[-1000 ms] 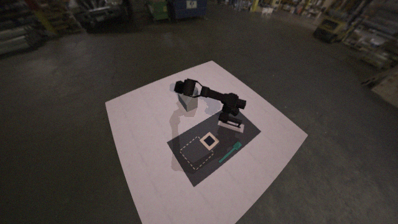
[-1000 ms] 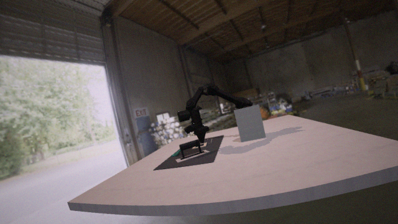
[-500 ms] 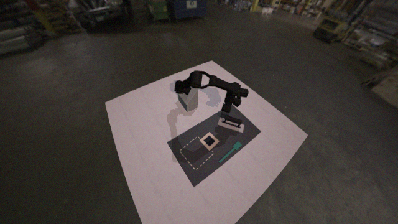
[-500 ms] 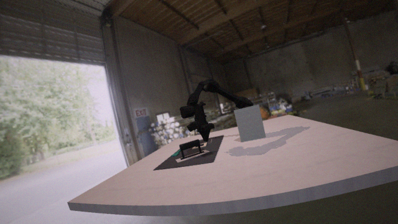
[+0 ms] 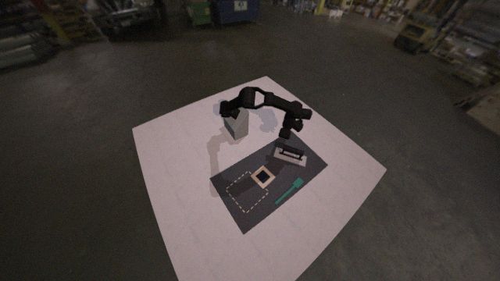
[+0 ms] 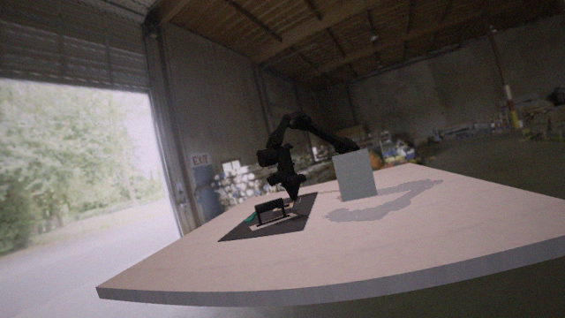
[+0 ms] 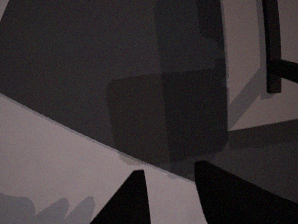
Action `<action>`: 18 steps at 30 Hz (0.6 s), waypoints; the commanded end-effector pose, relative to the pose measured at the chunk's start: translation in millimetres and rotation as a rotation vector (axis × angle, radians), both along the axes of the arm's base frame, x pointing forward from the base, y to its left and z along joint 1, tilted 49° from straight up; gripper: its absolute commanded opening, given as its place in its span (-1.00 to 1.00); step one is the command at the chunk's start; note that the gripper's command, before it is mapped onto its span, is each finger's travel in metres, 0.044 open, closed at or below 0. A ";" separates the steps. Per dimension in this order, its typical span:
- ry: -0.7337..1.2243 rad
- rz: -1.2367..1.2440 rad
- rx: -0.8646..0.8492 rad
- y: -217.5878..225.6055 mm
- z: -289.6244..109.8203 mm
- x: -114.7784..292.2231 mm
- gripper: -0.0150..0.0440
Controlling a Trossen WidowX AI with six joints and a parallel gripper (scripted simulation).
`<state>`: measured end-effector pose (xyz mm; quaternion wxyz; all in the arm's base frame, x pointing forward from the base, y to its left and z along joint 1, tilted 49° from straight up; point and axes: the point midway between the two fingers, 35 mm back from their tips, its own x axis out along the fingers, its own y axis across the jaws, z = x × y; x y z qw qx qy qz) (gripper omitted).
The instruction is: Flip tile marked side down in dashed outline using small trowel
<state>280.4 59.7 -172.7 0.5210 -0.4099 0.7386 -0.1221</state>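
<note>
The square tile [image 5: 263,176] lies flat on the dark mat [image 5: 242,226], its pale border and dark centre mark facing up. It covers part of the right side of the dashed outline [image 5: 246,212] and lies mostly outside it. A green tool [image 5: 298,182] [image 6: 251,217] with a small square blade and long thin handle lies near the mat's edge. A pale flat trowel [image 5: 290,158] [image 7: 280,111] with a black bridge handle [image 6: 269,204] rests plate-down on the mat. My gripper [image 5: 284,136] [image 6: 294,198] [image 7: 170,175] is partly open and empty, above the mat's edge beside this trowel.
A grey block [image 5: 239,126] [image 6: 355,174] stands on the pale table [image 5: 172,156] [image 6: 375,247], by the arm's base. The arm arches above the table behind the mat. The black bridge handle stands up from its plate close to the gripper.
</note>
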 end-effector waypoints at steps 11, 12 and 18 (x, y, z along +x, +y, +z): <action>0.000 0.000 0.000 0.0 0.0 0.0 -0.49; 0.000 0.000 0.000 0.0 0.0 0.0 -0.49; 0.000 0.000 0.000 0.0 0.0 0.0 -0.31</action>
